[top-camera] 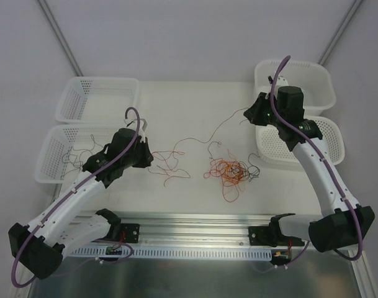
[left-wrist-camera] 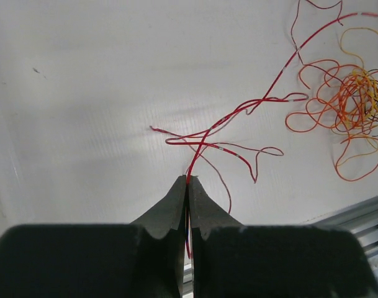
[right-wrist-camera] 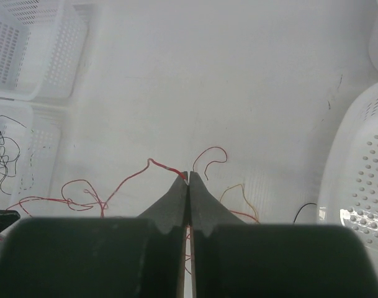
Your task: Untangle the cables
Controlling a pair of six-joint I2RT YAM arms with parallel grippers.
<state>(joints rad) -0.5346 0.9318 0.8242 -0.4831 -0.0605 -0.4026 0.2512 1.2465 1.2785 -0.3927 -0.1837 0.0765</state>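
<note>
Cables, curly orange tangle [top-camera: 231, 171], nearer right hand [right-wrist-camera: 188, 175]; thin red wire [left-wrist-camera: 204, 141] strung crosswise to left hand [left-wrist-camera: 188, 180], both pinched closed on it.

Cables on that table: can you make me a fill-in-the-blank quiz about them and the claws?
1. The left claw pinches a ___ cable.
2. The right claw is ___ on its own strand.
3. The tangle between the arms is mostly ___.
Missing words: red; shut; orange.
</note>
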